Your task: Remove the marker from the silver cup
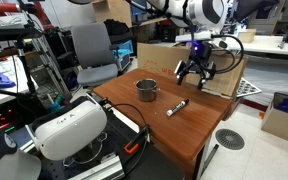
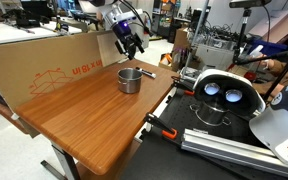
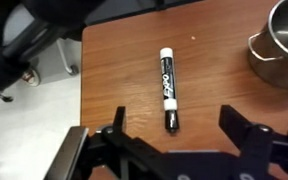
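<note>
Bright, even room light, probably from overhead, leaves a pale sheen across the wooden table (image 2: 84,125) toward its near corner and casts only soft, short shadows. Both exterior views are small and grainy. In the wrist view the silver cup (image 3: 282,50) shows white glare on its rim, the marker (image 3: 168,88) is sharp, and the gripper (image 3: 174,120) looks dark and slightly blurred.

One word I can properly read from here, pale lettering along the dark barrel of the marker (image 3: 168,90) spelling EXPO, red printing on the cardboard panel (image 2: 44,60) mostly illegible
</note>
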Robot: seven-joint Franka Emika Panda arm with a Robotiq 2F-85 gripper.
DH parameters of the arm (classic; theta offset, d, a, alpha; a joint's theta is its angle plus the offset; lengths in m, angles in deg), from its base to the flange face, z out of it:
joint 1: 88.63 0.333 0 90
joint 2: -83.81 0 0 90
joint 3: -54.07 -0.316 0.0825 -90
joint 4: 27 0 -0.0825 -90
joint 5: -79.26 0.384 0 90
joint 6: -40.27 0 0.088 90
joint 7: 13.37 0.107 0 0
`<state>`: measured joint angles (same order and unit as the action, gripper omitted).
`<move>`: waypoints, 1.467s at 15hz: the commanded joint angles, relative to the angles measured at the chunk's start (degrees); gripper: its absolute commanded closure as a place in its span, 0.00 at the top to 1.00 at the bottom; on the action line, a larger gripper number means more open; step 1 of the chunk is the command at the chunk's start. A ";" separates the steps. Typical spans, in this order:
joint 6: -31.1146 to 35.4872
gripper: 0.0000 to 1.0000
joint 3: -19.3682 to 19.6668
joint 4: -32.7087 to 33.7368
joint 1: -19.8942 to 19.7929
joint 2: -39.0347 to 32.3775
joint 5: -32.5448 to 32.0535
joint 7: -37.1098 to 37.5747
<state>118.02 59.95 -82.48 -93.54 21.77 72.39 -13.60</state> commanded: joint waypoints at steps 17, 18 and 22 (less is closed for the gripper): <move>38.59 1.00 -3.82 -50.71 0.49 44.02 1.93 -3.82; 32.45 1.00 -3.26 -42.37 1.12 38.68 0.81 -2.99; 36.41 1.00 -3.24 -49.04 1.15 42.84 0.91 -3.00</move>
<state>154.60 56.55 -131.66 -92.54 64.63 73.22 -16.56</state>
